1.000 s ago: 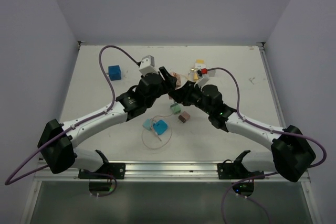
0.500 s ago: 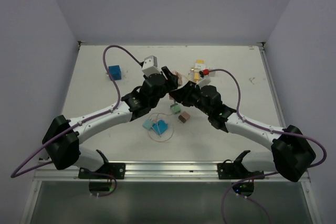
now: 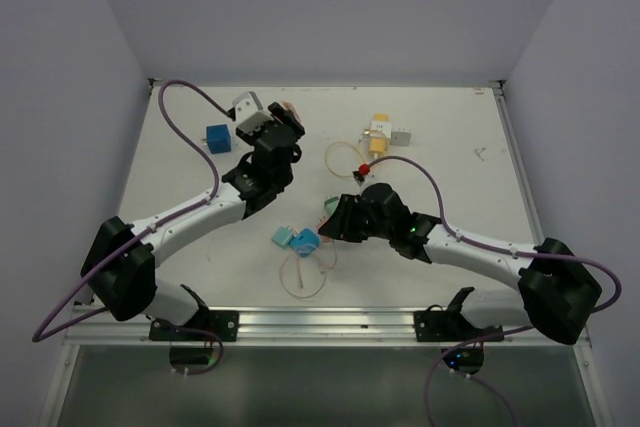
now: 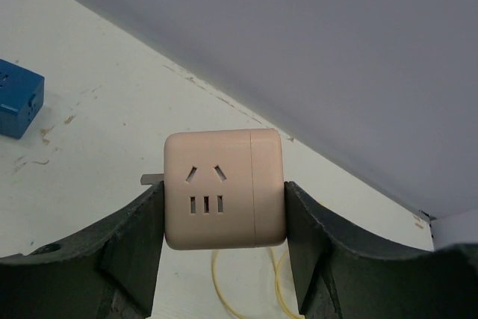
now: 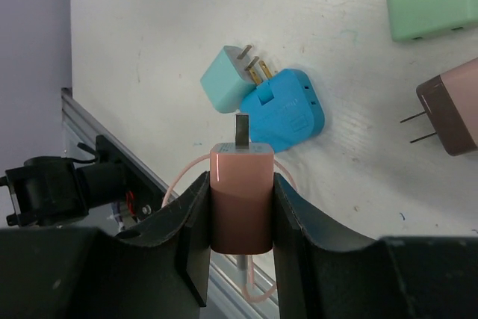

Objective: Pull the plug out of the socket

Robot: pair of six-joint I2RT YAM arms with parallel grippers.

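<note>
Your left claw (image 4: 224,218) is clenched on the pink socket (image 4: 224,184) cube's 2 flat sides. Your right claw (image 5: 240,184) grips the plug (image 5: 240,214), prong bare, well apart from it. Both look light, rigid and slick, so hold the bodies, never the limp cable (image 5: 240,263).

white arms (image 3: 185,217) with black joints, dark jaws and purple cables (image 3: 185,84).
</note>
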